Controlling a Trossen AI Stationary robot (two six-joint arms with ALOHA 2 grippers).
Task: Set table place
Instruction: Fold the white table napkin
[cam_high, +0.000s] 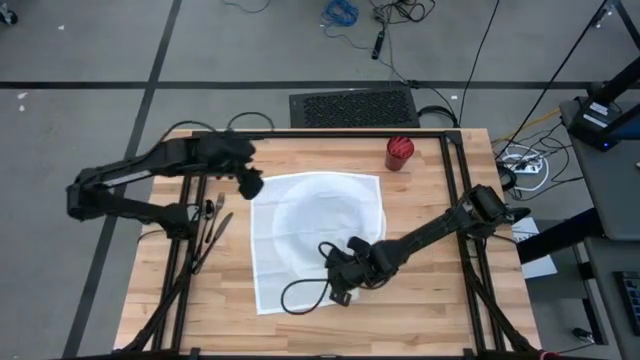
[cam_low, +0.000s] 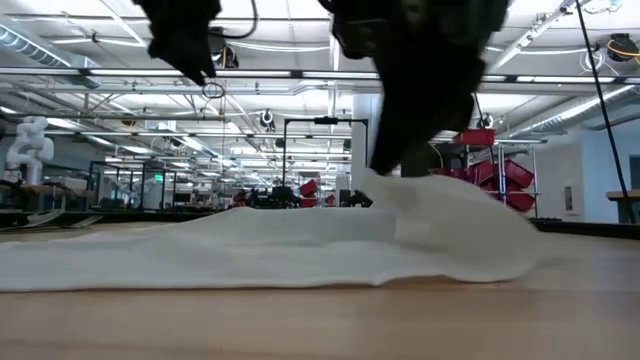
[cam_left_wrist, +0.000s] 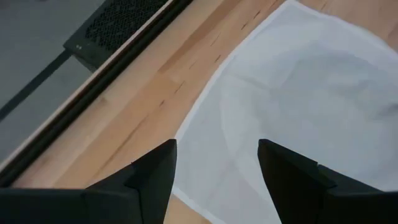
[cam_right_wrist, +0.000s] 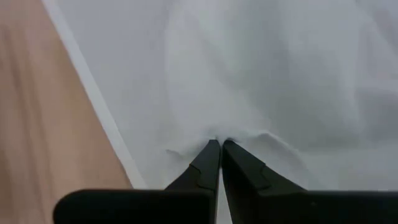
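On the table (cam_high: 430, 300), the right gripper (cam_right_wrist: 219, 144) pinches the white cloth (cam_high: 315, 235) near its front edge, while the left gripper (cam_left_wrist: 216, 163) hovers spread above the cloth's far-left corner.

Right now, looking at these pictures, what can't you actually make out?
- High view: a round shape shows through the white cloth; what lies under it is hidden.
- Low view: the cloth's fold blocks the table behind it.
- Right wrist view: the right gripper pinches the cloth; nothing else but the wooden table top shows.
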